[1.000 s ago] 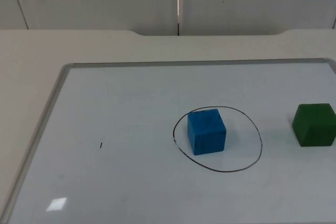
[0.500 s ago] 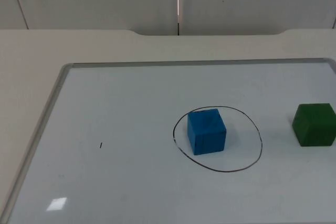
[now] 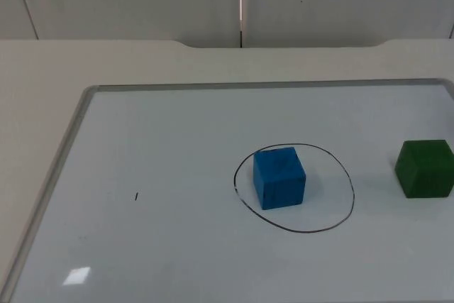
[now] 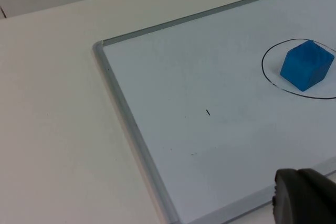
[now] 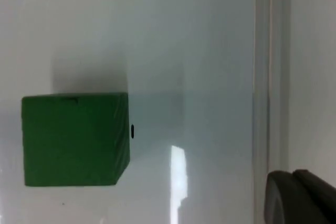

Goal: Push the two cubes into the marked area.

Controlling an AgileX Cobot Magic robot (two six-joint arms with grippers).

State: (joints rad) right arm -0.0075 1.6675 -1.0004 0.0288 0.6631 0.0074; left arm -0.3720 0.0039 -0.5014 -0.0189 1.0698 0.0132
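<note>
The blue cube (image 3: 279, 177) sits inside the drawn ring (image 3: 294, 188) on the whiteboard (image 3: 142, 140), so half is done; the green cube (image 3: 425, 168) lies well outside, to its right. The right end effector (image 5: 302, 195) hangs above the green cube, the left end effector (image 4: 304, 198) waits over the board's edge; both are shut.

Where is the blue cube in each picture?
Top view: blue cube sits inside the drawn ring, toward its left.
Left wrist view: blue cube inside the same ring.
Right wrist view: not in it; the green cube is.
Shared landmark: the whiteboard's grey frame.
</note>
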